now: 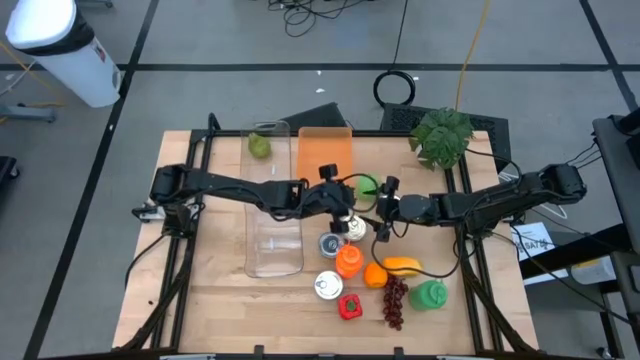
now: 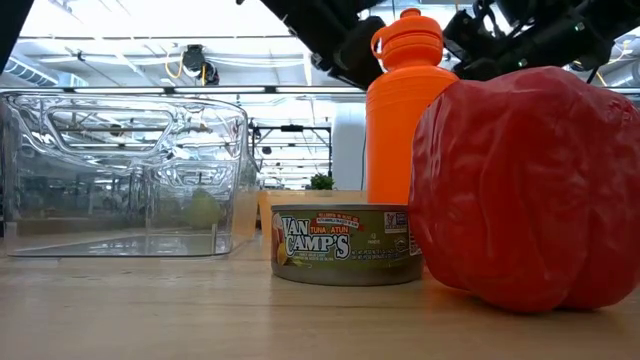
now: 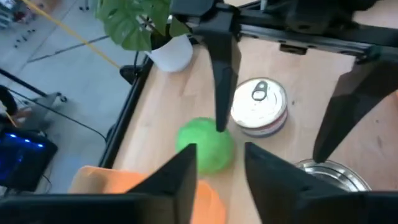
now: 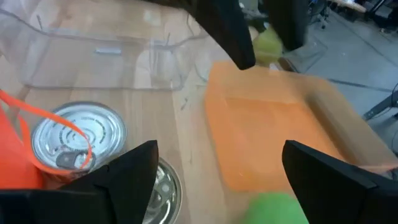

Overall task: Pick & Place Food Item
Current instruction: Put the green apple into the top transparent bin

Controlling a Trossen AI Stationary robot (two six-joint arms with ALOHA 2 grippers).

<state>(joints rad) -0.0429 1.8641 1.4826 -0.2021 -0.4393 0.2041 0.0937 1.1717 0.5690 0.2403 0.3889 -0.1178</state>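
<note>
Two grippers, left gripper (image 1: 347, 203) and right gripper (image 1: 386, 202), left slightly open, right spread, both empty, flanking green fruit (image 1: 366, 186) mid-table (image 1: 210, 290) beside orange tray (image 1: 325, 152).

Wooden table (image 1: 200, 270), clear bin (image 1: 273, 225), orange bottle (image 1: 348, 262), cans (image 1: 328, 285), red pepper (image 1: 350, 307)

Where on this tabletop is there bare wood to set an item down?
Bare wood lies left of the clear bin, over the table's front-left quarter. It is crowded right of the bin: cans, orange bottle, red pepper, grapes, plus left gripper and right gripper.
</note>
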